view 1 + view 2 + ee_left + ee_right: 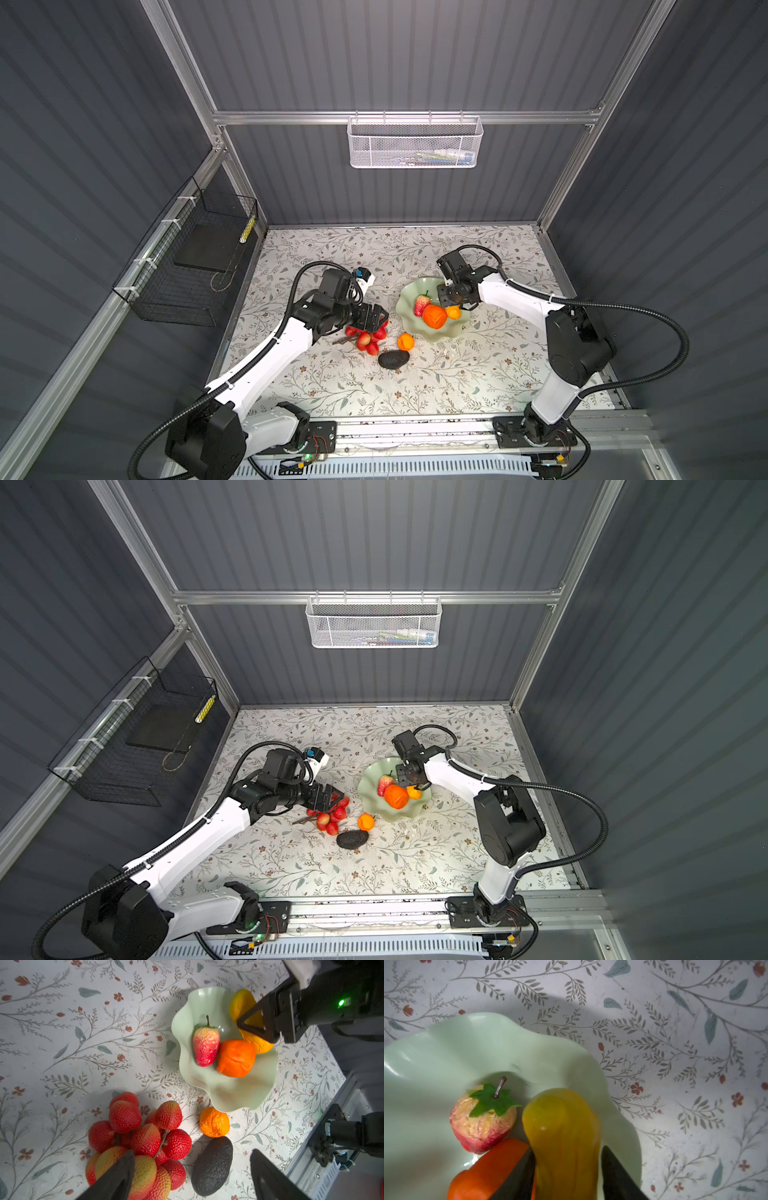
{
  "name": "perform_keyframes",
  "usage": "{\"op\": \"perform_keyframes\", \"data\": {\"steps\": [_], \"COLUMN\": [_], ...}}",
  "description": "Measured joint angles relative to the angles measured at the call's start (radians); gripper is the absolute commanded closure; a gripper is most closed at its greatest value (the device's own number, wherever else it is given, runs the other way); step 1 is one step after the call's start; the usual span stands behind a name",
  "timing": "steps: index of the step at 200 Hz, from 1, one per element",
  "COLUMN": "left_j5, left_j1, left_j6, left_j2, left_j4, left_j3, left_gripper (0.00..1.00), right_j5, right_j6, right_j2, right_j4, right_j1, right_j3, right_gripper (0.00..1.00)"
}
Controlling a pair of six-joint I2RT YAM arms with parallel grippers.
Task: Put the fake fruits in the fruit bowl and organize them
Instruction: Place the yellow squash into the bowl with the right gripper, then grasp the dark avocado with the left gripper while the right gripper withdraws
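Where fruit bowl (440, 332) rim ends, orange (405, 341) just outside, avocado (393, 359) near

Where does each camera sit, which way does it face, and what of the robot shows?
Both top views: high at the front, looking down on the table; left arm and right arm whole.
Left wrist: above berry bunch and avocado, facing fruit bowl; left fingers, right arm.
Right wrist: low over bowl, facing along right fingers flanking long yellow piece.
Shared: all show strawberry in bowl.

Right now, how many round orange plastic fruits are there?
2. One deep orange fruit lies in the pale green wavy bowl; one wrinkled orange fruit sits on the flowery table beside it. None seems hidden.
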Motion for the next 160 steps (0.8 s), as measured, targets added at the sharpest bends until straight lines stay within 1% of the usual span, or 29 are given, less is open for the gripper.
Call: {"op": "perform_keyframes", "data": {"steps": [42, 57, 81, 100, 118, 160], "left_j5": [-0.068, -0.106, -0.173, -0.220, -0.245, -0.277], "left_j1": [-0.198, -0.248, -0.319, -0.358, -0.385, -0.429], "left_j6": [0.042, 0.052, 0.064, 0.070, 0.076, 0.078], "left_j2": [0.092, 0.122, 0.155, 0.179, 0.208, 0.302], "left_j4": [-0.074, -0.102, -0.143, -0.163, -0.171, -0.175], "left_j3": [0.058, 0.058, 0.058, 0.058, 0.058, 0.077], "left_gripper": [0.16, 0.16, 0.16, 0.17, 0.18, 0.20], "right_j5": [0.021, 0.032, 0.050, 0.057, 0.064, 0.071], "right_j6": [-0.008, -0.006, 0.000, 0.005, 0.006, 0.012], "right_j2": [-0.023, -0.071, -0.200, -0.295, -0.354, -0.400], "right_j4": [0.001, 0.003, 0.045, 0.087, 0.116, 0.150], "right_j1": [-0.001, -0.003, -0.010, -0.019, -0.027, -0.047], "right_j3": [0.021, 0.020, 0.001, -0.024, -0.049, -0.100], "right_gripper": [0.17, 0.10, 0.02, 0.01, 0.01, 0.01]}}
